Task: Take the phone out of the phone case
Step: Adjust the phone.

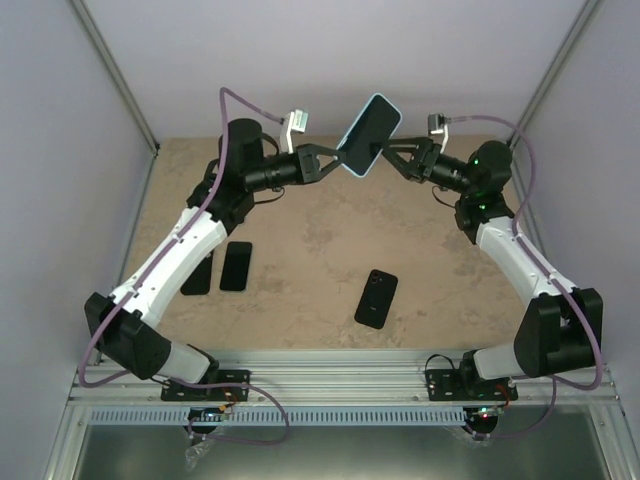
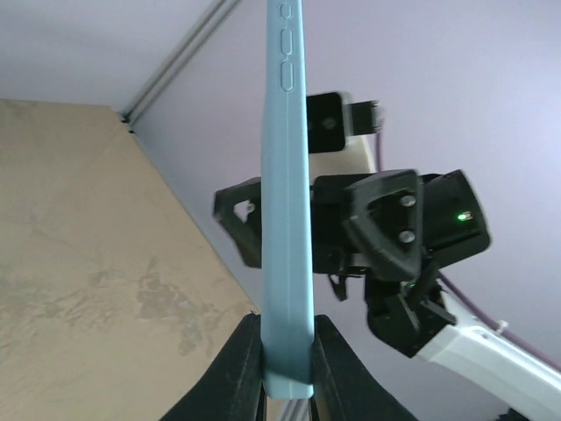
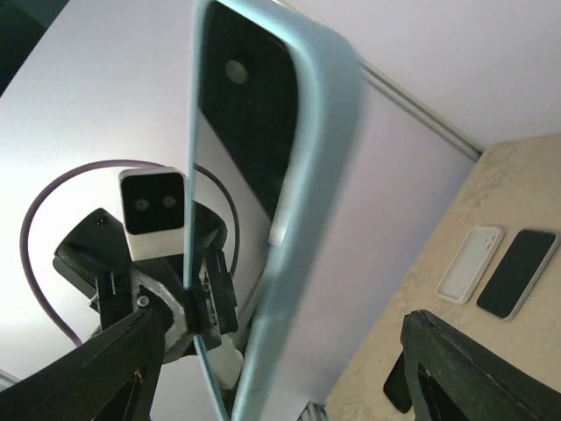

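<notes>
A light blue phone case (image 1: 368, 135) with the dark phone (image 3: 250, 132) inside it is held up in the air above the back of the table. My left gripper (image 1: 342, 158) is shut on the case's lower end. In the left wrist view the case (image 2: 287, 175) stands edge-on and my left gripper (image 2: 287, 355) has both fingers pressed against its sides. My right gripper (image 1: 392, 152) faces it from the right and is open. In the right wrist view the case (image 3: 307, 219) rises between my right gripper's (image 3: 289, 338) spread fingers, and neither finger touches it.
Two black phones (image 1: 236, 265) (image 1: 197, 275) lie on the table at the left and a third black phone (image 1: 376, 298) lies in the middle. A white case (image 3: 471, 263) and a black phone (image 3: 517, 274) show in the right wrist view. Walls enclose three sides.
</notes>
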